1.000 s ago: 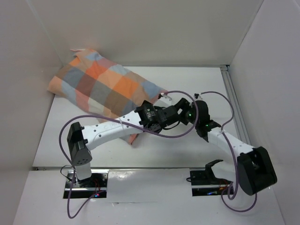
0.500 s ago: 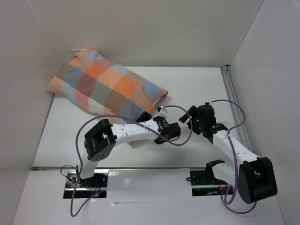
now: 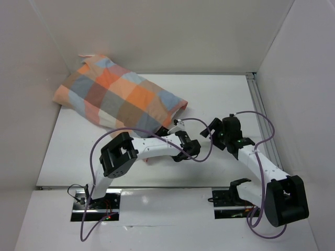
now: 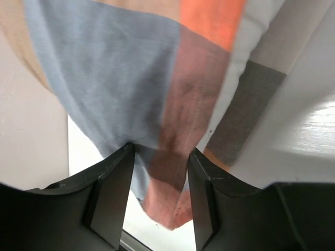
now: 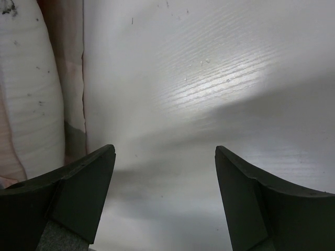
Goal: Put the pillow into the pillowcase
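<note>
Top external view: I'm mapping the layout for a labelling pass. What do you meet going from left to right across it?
Orange, grey, blue and cream checked fabric pillowcase → left arm's black two-finger gripper → right arm's black two-finger gripper → grey metal rail along the table's right edge.

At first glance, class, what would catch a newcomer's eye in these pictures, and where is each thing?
The plump checked orange, grey and light-blue fabric pillowcase at the far left of the white tabletop grabs the eye first. The left arm's black fingers flank its near corner, checked fabric showing between them, while the right arm's fingers stand wide open over that tabletop.
</note>
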`<state>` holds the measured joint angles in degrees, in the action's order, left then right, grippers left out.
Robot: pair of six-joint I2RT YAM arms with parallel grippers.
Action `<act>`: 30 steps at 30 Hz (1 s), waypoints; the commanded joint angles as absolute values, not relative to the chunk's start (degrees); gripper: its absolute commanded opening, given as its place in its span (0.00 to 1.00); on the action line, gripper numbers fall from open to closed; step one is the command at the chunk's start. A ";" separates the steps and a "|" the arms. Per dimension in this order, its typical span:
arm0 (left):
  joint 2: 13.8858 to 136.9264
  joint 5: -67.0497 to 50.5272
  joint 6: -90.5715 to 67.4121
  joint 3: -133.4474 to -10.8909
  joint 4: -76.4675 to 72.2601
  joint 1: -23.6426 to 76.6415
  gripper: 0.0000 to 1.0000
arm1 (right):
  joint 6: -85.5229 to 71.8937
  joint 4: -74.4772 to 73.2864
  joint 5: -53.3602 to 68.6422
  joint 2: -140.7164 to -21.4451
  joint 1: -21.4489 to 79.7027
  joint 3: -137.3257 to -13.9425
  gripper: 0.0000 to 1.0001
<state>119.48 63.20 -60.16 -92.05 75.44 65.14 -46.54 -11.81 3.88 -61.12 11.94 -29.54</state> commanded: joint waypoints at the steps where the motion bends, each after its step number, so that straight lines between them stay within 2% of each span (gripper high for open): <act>1: 114.00 64.16 -60.38 -94.39 78.49 64.86 0.57 | -45.70 -11.43 5.00 -61.35 11.51 -29.88 0.84; 2: 113.99 64.16 -59.86 -94.39 78.49 64.86 0.57 | -45.70 -11.43 5.01 -61.87 11.51 -29.88 0.84; 5: 112.86 62.94 -59.24 -95.97 78.49 64.86 0.46 | -45.09 -10.90 5.54 -62.49 11.51 -30.41 0.84; 6: 112.24 62.41 -58.63 -96.50 78.49 64.86 0.38 | -45.09 -10.90 6.06 -63.19 11.51 -30.41 0.84; 8: 112.24 62.40 -57.92 -97.73 78.49 64.86 0.30 | -45.09 -10.90 6.06 -63.19 11.51 -30.94 0.84; 9: 112.24 62.40 -57.14 -98.60 78.49 64.86 0.21 | -45.09 -10.38 6.06 -63.72 11.51 -30.94 0.84; 10: 112.24 62.40 -57.13 -99.14 78.49 64.86 0.07 | -44.48 -10.37 6.59 -63.72 11.51 -30.94 0.84; 11: 112.24 62.40 -56.52 -99.14 78.49 64.86 0.00 | -44.47 -9.85 7.37 -63.72 11.51 -30.94 0.84; 15: 113.38 62.40 -55.99 -99.14 78.49 64.86 0.00 | -43.24 -8.63 10.19 -65.30 11.51 -31.99 0.83; 16: 112.77 62.40 -55.46 -99.75 78.49 64.86 0.00 | -41.76 -7.22 14.02 -65.30 11.51 -31.99 0.82; 18: 111.45 59.51 -54.50 -101.24 78.49 64.86 0.00 | -41.75 1.95 19.92 -65.30 11.51 -29.72 0.78; 19: 110.49 58.28 -52.93 -103.60 78.49 64.86 0.00 | -43.05 6.11 25.08 -65.30 13.60 -28.66 0.67; 22: 105.13 51.61 -46.52 -105.73 71.59 64.86 0.00 | -46.31 20.86 27.25 -66.96 18.35 -26.98 0.36; 23: 103.29 49.33 -41.36 -106.34 68.76 64.86 0.00 | -47.71 23.61 26.38 -68.02 21.68 -26.98 0.19; 26: 96.69 38.97 -35.35 -105.73 61.81 64.25 0.00 | -50.26 31.71 25.23 -74.07 26.00 -29.96 0.00; 30: 94.75 33.59 -33.23 -108.54 61.26 62.67 0.00 | -53.17 39.89 26.02 -83.74 28.47 -35.23 0.00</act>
<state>96.16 41.58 -38.33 -106.24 65.93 63.40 -50.13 26.55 24.84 -79.55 26.89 -30.74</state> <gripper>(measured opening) 0.022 0.009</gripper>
